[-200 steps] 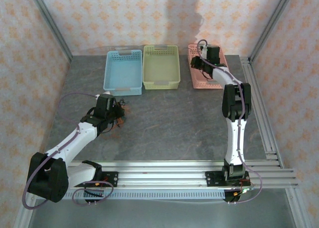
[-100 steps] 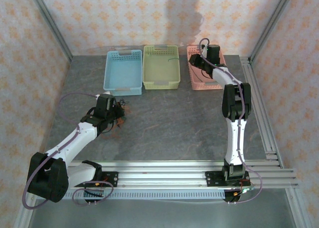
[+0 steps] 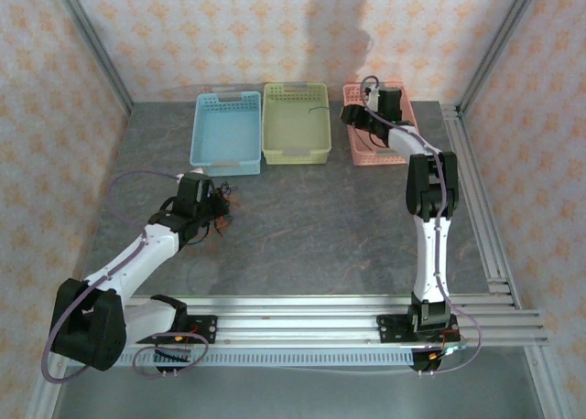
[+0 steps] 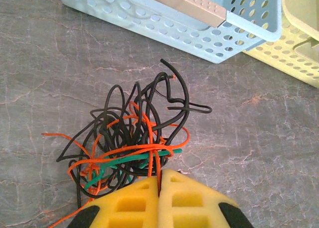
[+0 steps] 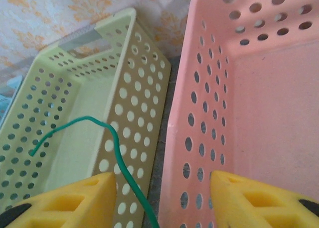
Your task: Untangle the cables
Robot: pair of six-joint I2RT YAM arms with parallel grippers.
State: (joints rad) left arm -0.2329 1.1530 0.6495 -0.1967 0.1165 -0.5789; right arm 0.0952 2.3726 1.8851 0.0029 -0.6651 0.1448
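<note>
Left claw (image 4: 160,177): yellow fingers pressed tight together, and they're nipping orange strands at the near edge of the cable tangle (image 4: 133,131)!
Cable tangle: black, orange and green wires in one knot, lying on the grey bench (image 4: 259,138), close to the blue basket (image 4: 199,31); loose black loops poke toward that basket.
Right claw (image 5: 160,183): fingers standing well apart, gripping nothing, over the spot where the yellow basket (image 5: 60,113) and the pink basket (image 5: 259,88) sit side by side.
Green wire (image 5: 94,119): a single strand coming up between those fingers, nearer the left one, crossing the yellow basket's wall, its free end over that basket's inside.
Top view: blue, yellow, pink in a row at the far edge of the bench.
</note>
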